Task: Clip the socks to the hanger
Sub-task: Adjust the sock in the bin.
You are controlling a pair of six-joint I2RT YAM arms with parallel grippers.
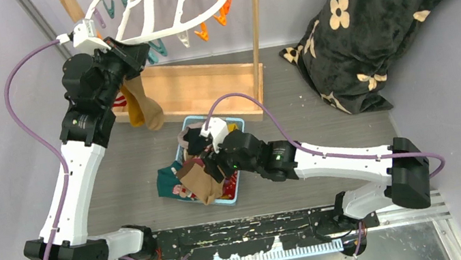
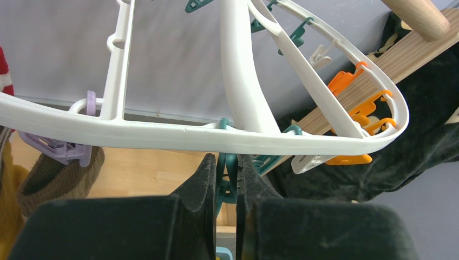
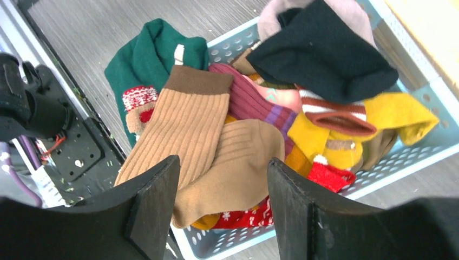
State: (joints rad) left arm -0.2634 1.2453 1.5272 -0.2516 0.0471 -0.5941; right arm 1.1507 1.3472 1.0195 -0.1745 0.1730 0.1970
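Socks point(image 3: 243, 157) fill a light blue basket point(image 3: 427, 146) near the middle of the table point(image 1: 337, 121), a bit toward its near edge. We can't see the bottom ones, they're buried. A green sock point(image 3: 146, 49) flops over the basket's rim & hides that side. The hanger point(image 2: 162, 135) hangs over the far left corner of the table. Its top is cut off in the top pic.

Our left claw point(image 2: 227, 162) is pinched tight on a teal clip point(image 2: 223, 187) just under the hanger's rim. Only the left wrist cam shows that; from the top, the arm covers it. Our right claw point(image 3: 222, 168) is spread wide over the basket w/ nothing in it, above a tan sock point(image 3: 184, 124). We can't tell if it touches that sock.

The top cam shows part of a mustard sock point(image 1: 134, 106) dangling from the hanger. The left wrist cam gets just a yellow sliver of it.

The hanger is smooth white plastic, a curved ring w/ bars inside. The tan sock is ribbed w/ a brown cuff. A black sock point(image 3: 325, 54) looks soft. The basket has rows of small round holes.
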